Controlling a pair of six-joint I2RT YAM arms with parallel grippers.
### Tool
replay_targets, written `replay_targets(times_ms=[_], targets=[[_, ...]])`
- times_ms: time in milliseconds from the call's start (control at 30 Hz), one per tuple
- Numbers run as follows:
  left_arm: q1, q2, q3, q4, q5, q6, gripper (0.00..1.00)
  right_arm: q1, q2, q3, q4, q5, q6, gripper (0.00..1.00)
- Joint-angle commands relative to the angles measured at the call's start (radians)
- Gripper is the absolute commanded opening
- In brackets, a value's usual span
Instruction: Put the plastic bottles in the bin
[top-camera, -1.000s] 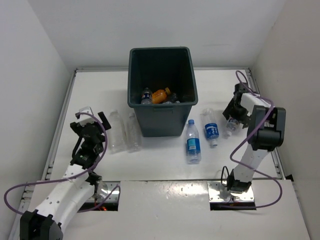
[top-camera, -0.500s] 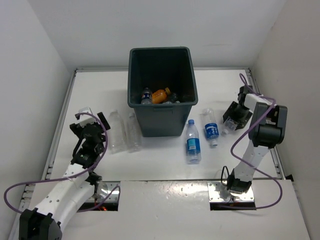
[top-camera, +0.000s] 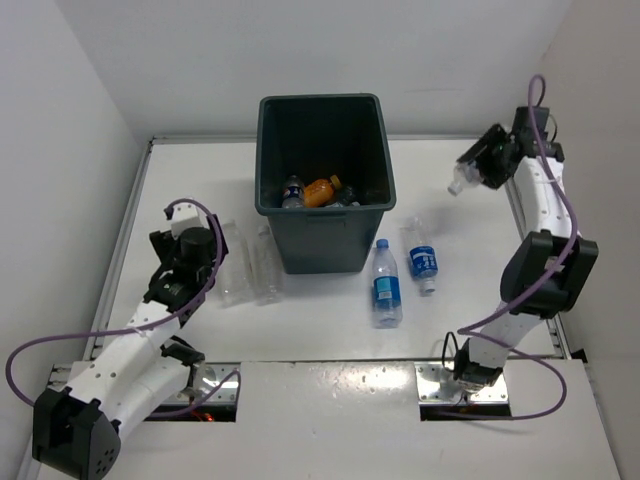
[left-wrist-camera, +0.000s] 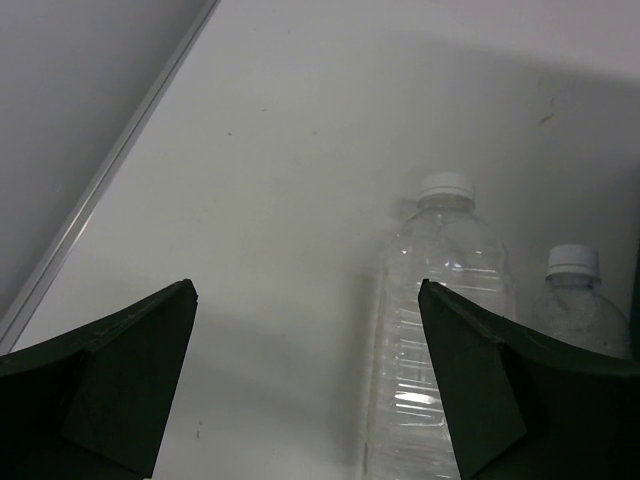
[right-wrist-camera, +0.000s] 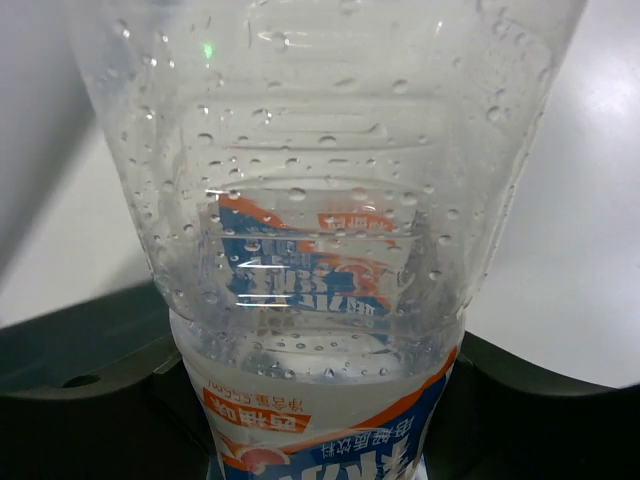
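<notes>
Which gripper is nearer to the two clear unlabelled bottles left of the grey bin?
Left. The left gripper hangs open beside the two clear unlabelled plastic bottles; the right gripper, shut on a labelled clear bottle, hovers far off, right of the dark grey bin.

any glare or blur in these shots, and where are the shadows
Right wrist: the held bottle fills the frame, droplets sharp, background soft, one small green glint near the top. Left wrist: the near fingers are dark, the clear bottles in focus, a soft shadow beside them. Top external: even light, bin interior dim.
</notes>
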Motion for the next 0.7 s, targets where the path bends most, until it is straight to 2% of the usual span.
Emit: replay_targets(times_ms=[0,67,200,333,400,500,667], targets=[[-0.009,-0.005,0.018,-0.045,0.012,0.011,1.00,0.031,-0.062,0.131,0.075,-0.121,0.096,0.41],[-0.009,-0.005,0.018,-0.054,-0.031,-0.022,1.00,0.053,-0.091,0.167,0.112,-0.171,0.096,0.41],[-0.009,0.005,0.009,-0.063,-0.013,-0.032,1.00,0.142,-0.160,0.216,0.227,-0.217,0.096,0.42],[-0.009,0.005,0.000,-0.053,-0.002,-0.041,1.00,0.252,-0.183,0.242,0.337,-0.313,0.067,0.48],[-0.009,0.005,0.000,-0.053,-0.011,-0.050,1.00,0.313,-0.150,0.308,0.313,-0.338,0.030,0.48],[-0.009,0.014,0.000,-0.053,-0.011,-0.059,1.00,0.489,-0.119,0.395,0.232,-0.300,-0.073,0.52],[-0.018,0.014,-0.009,-0.053,-0.029,-0.068,1.00,0.637,-0.108,0.368,0.157,-0.203,-0.157,0.58]])
